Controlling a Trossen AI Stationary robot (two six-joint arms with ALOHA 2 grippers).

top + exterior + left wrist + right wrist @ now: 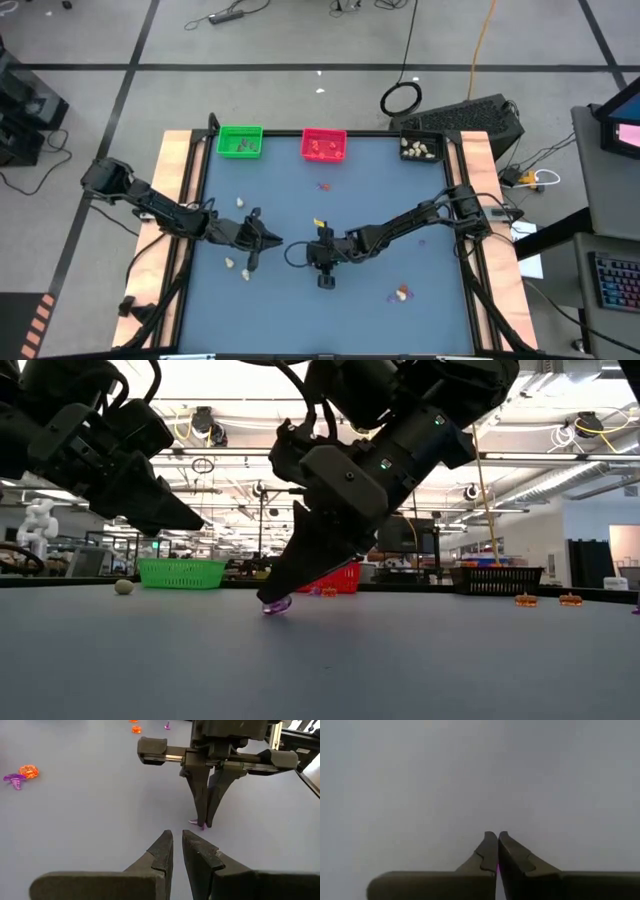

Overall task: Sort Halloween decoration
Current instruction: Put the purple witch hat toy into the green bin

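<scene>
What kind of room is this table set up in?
Probably a robotics lab or workshop: bare ceiling lights and pipes overhead, cables trailing on the floor, a keyboard on a side desk, benches beyond the table.

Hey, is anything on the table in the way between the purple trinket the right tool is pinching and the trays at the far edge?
Nothing visible blocks it. The right tool is shut on the tiny purple trinket mid-table; only a small orange trinket and a purple one lie low before the red mesh tray.
</scene>
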